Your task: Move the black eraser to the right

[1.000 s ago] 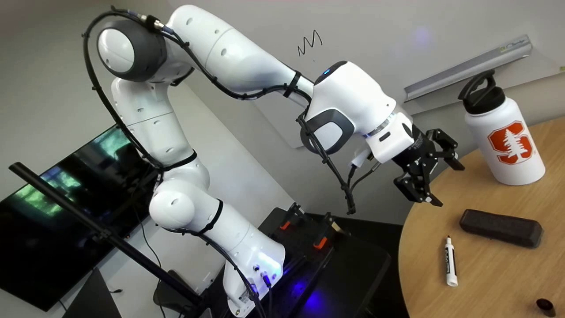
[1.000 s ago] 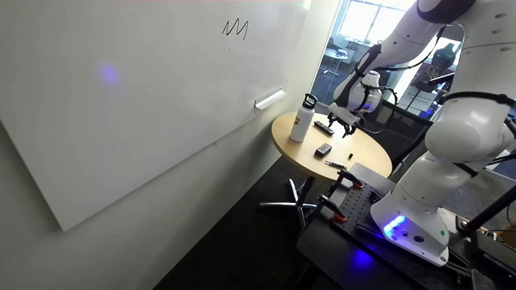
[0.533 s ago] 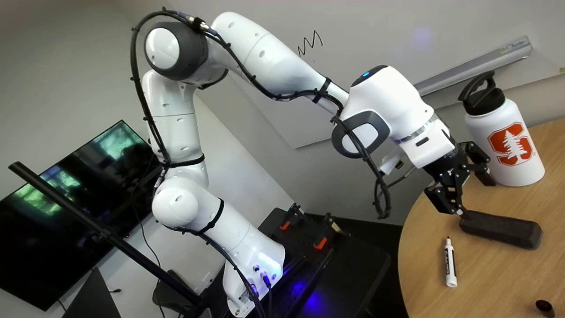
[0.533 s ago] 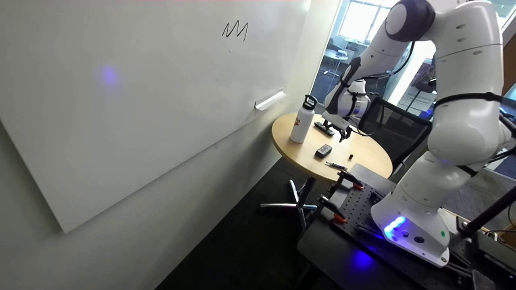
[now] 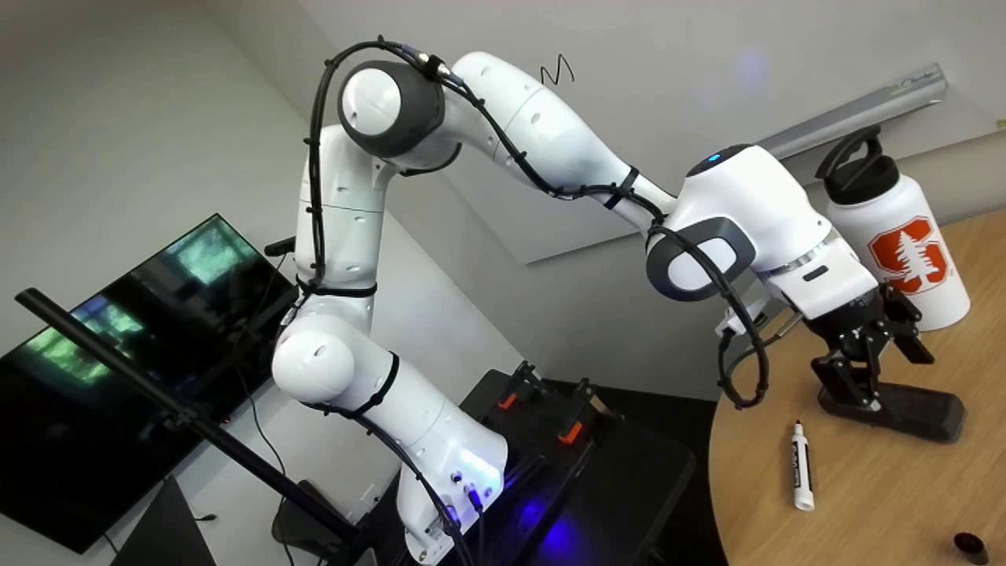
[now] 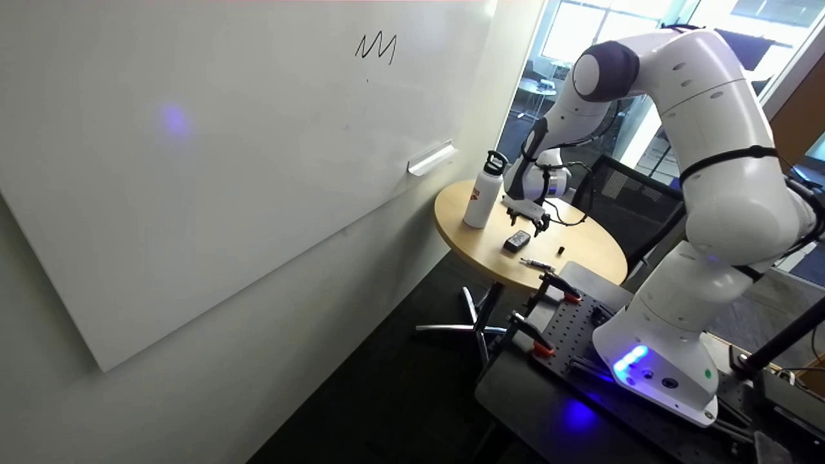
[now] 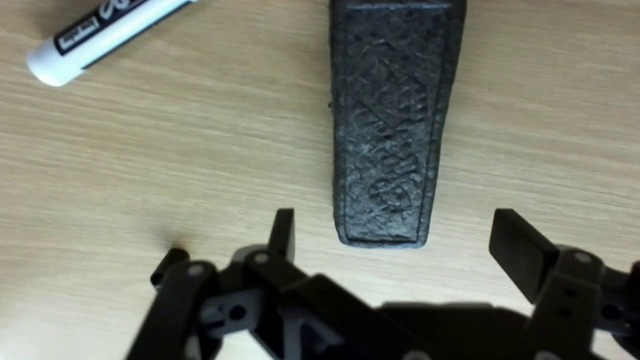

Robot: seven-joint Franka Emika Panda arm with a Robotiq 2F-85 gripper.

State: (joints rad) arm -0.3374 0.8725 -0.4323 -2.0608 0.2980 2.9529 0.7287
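Observation:
The black eraser (image 5: 916, 413) lies flat on the round wooden table, between the white marker and the white bottle. It also shows in an exterior view (image 6: 517, 241) and in the wrist view (image 7: 390, 125), where its lower end shows whole and its top end is cut off by the frame. My gripper (image 5: 896, 383) is open and empty above the eraser, partly covering it. In the wrist view, the gripper's fingers (image 7: 392, 230) stand one on each side of the eraser's lower end, with gaps on both sides. The gripper (image 6: 526, 228) is also partly in front of the eraser in an exterior view.
The white bottle (image 5: 912, 259) stands close behind the gripper. A white marker (image 5: 802, 468) lies beside the eraser. A small black cap (image 5: 971, 545) lies nearer the front; a finger partly covers it in the wrist view (image 7: 171, 261). The table (image 6: 596, 258) stands by a whiteboard wall.
The arm has reached farther out over the table and lower, bringing the open gripper from higher over the table to over the eraser. The eraser, marker and bottle have not moved.

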